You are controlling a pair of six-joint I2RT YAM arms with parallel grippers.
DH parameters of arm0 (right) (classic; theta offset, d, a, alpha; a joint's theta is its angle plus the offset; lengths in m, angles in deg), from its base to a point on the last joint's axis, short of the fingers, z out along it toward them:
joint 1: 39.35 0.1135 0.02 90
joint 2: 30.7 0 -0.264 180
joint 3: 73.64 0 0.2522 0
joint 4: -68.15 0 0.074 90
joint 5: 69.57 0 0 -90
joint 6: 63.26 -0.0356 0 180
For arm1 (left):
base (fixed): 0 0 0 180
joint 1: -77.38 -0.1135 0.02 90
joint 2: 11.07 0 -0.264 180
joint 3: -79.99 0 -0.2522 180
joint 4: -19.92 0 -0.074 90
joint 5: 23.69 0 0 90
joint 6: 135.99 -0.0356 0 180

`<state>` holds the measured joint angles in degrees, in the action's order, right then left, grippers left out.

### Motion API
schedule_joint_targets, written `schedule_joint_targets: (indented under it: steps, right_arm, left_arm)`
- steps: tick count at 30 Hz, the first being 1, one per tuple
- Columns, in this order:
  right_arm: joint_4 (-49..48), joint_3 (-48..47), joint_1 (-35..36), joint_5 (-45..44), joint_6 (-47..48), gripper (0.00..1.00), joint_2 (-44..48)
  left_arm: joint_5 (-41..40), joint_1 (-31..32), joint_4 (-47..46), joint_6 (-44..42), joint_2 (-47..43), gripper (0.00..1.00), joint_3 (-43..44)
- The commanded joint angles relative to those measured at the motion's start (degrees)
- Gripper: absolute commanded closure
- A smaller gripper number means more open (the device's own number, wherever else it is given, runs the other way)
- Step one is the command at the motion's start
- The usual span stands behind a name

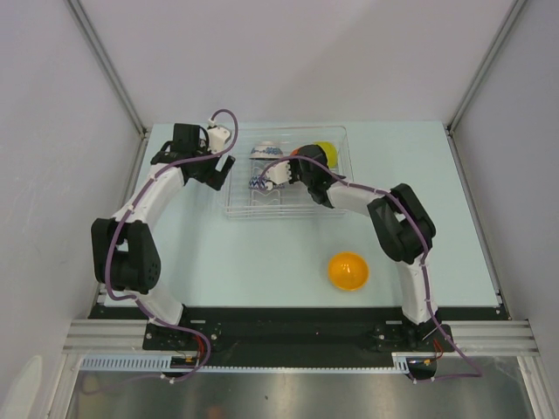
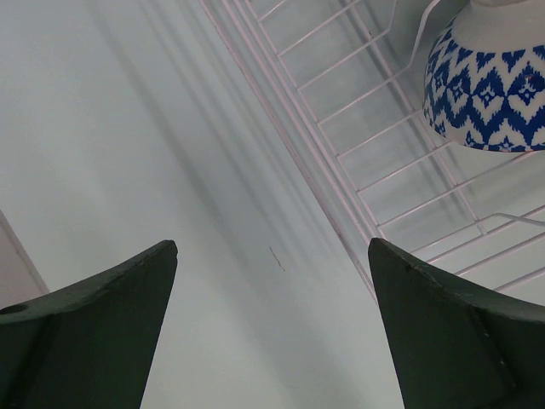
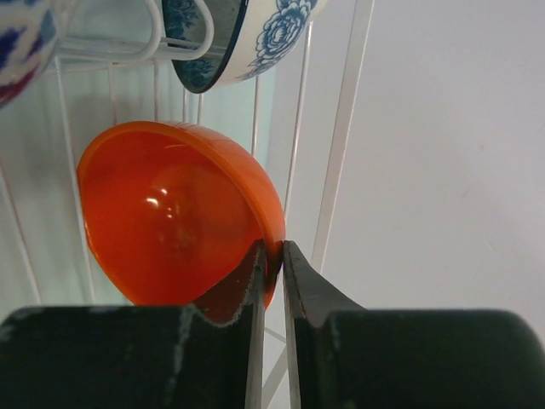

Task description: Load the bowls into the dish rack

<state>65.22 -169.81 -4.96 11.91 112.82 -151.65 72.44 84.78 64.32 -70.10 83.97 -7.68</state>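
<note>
The clear dish rack (image 1: 234,208) stands at the back middle of the table. Two white-and-blue bowls (image 1: 265,152) (image 1: 258,183) and a yellow-green bowl (image 1: 326,150) sit in it. My right gripper (image 1: 281,172) reaches into the rack. In the right wrist view it (image 3: 272,247) is shut on the rim of a red bowl (image 3: 170,213) tilted on edge among the prongs. An orange bowl (image 1: 348,271) lies on the table in front. My left gripper (image 1: 224,168) is open and empty beside the rack's left wall; its wrist view (image 2: 272,247) shows a zigzag bowl (image 2: 490,85).
White enclosure walls stand close at left, right and back. The rack's wire prongs (image 3: 342,128) surround the red bowl, and a blue-patterned bowl (image 3: 243,38) sits to the left of it. The rack's edge (image 2: 315,162) runs close to my left fingers.
</note>
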Motion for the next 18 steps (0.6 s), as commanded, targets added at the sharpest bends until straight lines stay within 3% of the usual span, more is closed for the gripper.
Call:
schedule_joint_targets:
  steps: [1, 11, 18]
  right_arm:
    - [12.54, -1.43, -0.38, 0.78, -3.64, 0.85, 1.94]
    - [20.28, -2.23, -0.29, 2.27, -5.57, 0.8, 2.73]
    - [26.7, -5.39, -0.38, 4.03, -8.21, 0.69, 2.64]
  left_arm:
    - [-0.24, -0.37, -0.49, -0.93, -0.3, 0.0, 1.77]
    - [-0.24, -0.45, -0.49, -0.93, -0.39, 0.0, 2.03]
    - [-0.42, -0.46, -0.4, -1.02, -0.65, 0.0, 2.21]
